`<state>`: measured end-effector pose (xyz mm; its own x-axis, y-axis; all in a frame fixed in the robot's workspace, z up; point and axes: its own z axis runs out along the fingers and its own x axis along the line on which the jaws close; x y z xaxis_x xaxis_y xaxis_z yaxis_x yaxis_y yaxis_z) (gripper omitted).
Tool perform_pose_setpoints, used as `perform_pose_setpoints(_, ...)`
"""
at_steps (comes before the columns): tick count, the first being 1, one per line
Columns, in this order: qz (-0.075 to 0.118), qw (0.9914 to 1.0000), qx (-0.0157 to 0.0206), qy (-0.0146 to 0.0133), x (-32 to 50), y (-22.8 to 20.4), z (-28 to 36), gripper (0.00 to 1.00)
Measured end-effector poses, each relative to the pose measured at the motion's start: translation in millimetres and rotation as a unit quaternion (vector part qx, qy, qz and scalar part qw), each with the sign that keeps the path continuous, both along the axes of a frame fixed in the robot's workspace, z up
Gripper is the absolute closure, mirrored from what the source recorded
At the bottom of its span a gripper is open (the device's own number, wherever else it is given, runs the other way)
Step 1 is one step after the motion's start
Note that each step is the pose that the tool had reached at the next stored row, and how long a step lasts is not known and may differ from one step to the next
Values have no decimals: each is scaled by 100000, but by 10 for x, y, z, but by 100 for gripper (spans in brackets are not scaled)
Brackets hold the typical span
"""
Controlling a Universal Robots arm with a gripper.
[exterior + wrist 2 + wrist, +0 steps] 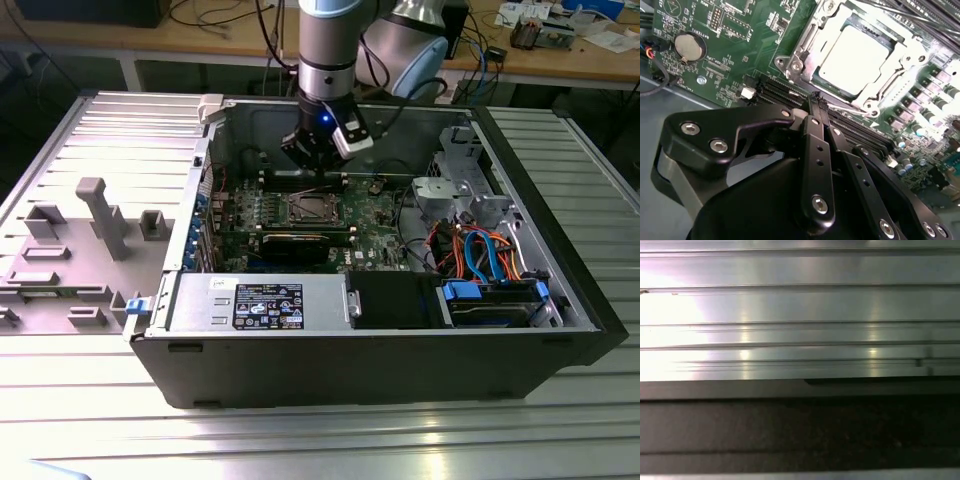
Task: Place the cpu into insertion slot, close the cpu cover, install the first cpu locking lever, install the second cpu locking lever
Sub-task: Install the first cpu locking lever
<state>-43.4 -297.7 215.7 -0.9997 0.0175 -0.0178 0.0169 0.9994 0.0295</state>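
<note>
The exterior view looks down from the front at the open black computer case (pixel 380 340). The second wrist view is close above its green motherboard (pixel 740 45), shared by both; the first wrist view faces the ribbed aluminium table (pixel 800 305).

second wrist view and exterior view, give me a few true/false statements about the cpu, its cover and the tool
1. The cpu lies in the insertion slot on the green motherboard. True.
2. The tool holds the cpu above the board. False: the cpu sits in the slot, and the tool's closed fingers carry nothing.
3. The cpu cover frames the cpu, whose pale face shows through its window. True.
4. The computer case stands upright with its side panel on. False: it lies open on the metal table, with the board exposed.
5. A round coin battery sits on the board, apart from the slot. True.
6. In the exterior view the tool hovers over the blue drive bay. False: it is above the board, just beyond the slot.
</note>
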Motion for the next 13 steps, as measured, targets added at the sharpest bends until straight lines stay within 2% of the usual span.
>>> perform_pose_setpoints(7,0,100000,-4,0,37,0,-74,89)
perform_pose_setpoints(13,-6,100000,-12,5,48,0,-105,89)
